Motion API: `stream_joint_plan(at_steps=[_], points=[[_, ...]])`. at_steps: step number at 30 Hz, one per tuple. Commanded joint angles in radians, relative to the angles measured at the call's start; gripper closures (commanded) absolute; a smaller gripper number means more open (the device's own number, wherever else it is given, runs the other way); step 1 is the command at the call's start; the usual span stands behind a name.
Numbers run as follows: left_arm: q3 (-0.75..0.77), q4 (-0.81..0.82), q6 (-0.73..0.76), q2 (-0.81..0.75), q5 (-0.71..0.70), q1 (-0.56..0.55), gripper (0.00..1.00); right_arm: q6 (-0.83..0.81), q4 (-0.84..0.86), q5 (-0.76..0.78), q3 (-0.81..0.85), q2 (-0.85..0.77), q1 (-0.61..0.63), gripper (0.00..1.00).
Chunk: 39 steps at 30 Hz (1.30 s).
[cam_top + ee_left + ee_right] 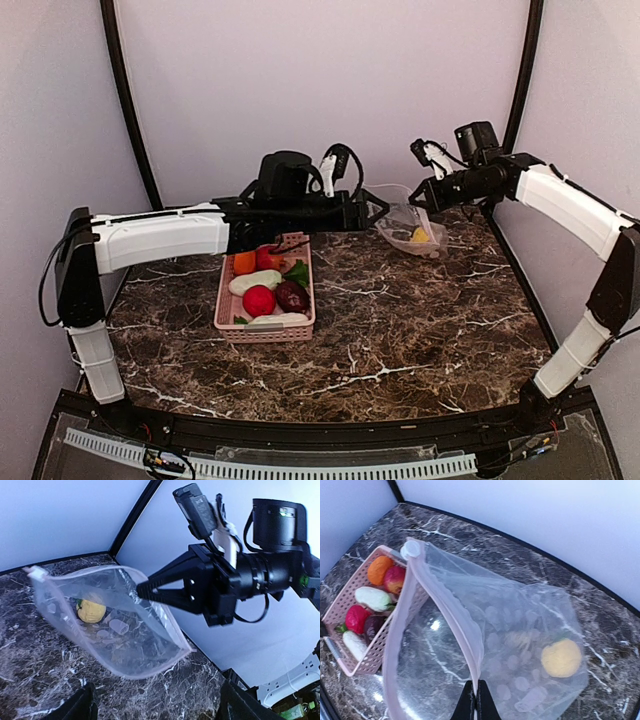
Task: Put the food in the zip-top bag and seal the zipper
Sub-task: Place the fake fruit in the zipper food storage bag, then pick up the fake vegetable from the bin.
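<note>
One marble table (420, 330), a pink basket (265, 333) of food (258, 300) left of centre, a zip-top bag (405, 228) open at upper centre.
Right gripper (476, 702) is clamped on the bag's zipper (451, 605), holding the mouth up; left gripper (378, 208) hangs beside it, spread wide, gripping nothing; one yellow fruit (561, 658) lies inside.

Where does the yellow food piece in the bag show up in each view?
Top external: yellow food piece right of centre, inside the zip-top bag.
Left wrist: the piece left of centre, low in the bag.
Right wrist: the piece lower right, near the bag's bottom.
Shared landmark: the right tool, shut on the bag's mouth edge, seen in all three.
</note>
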Motion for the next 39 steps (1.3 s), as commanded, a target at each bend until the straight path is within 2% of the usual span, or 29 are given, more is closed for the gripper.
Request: stream_joint_plan(at_steps=[1, 3, 7, 11, 16, 22, 25, 30, 35, 39], points=[[-0.112, -0.129, 0.165, -0.203, -0.079, -0.003, 0.16, -0.064, 0.022, 0.167, 0.090, 0.003, -0.063, 1.00], [-0.182, -0.230, 0.182, -0.264, -0.189, 0.001, 0.16, -0.099, 0.021, 0.225, 0.118, 0.003, -0.085, 1.00], [-0.316, -0.339, 0.181, -0.352, -0.322, 0.015, 0.13, -0.174, 0.041, 0.338, 0.158, -0.012, -0.116, 1.00], [-0.364, -0.453, 0.186, -0.388, -0.433, 0.026, 0.13, -0.240, 0.071, 0.481, 0.195, -0.024, -0.132, 1.00], [-0.358, -0.589, 0.187, -0.385, -0.478, 0.040, 0.13, -0.268, 0.094, 0.540, 0.180, -0.061, -0.134, 1.00], [-0.360, -0.662, 0.167, -0.364, -0.472, 0.069, 0.13, -0.269, 0.095, 0.600, 0.152, -0.073, -0.135, 1.00], [-0.363, -0.672, 0.157, -0.356, -0.453, 0.078, 0.13, -0.241, 0.091, 0.507, 0.102, -0.102, -0.133, 1.00], [-0.367, -0.692, 0.145, -0.334, -0.416, 0.082, 0.13, -0.214, 0.078, 0.246, -0.040, -0.148, -0.078, 1.00], [-0.351, -0.763, 0.103, -0.303, -0.391, 0.093, 0.14, -0.240, 0.080, 0.165, -0.154, -0.159, 0.023, 1.00], [-0.356, -0.836, 0.056, -0.291, -0.384, 0.098, 0.14, -0.228, 0.086, 0.096, -0.184, -0.166, 0.033, 1.00]])
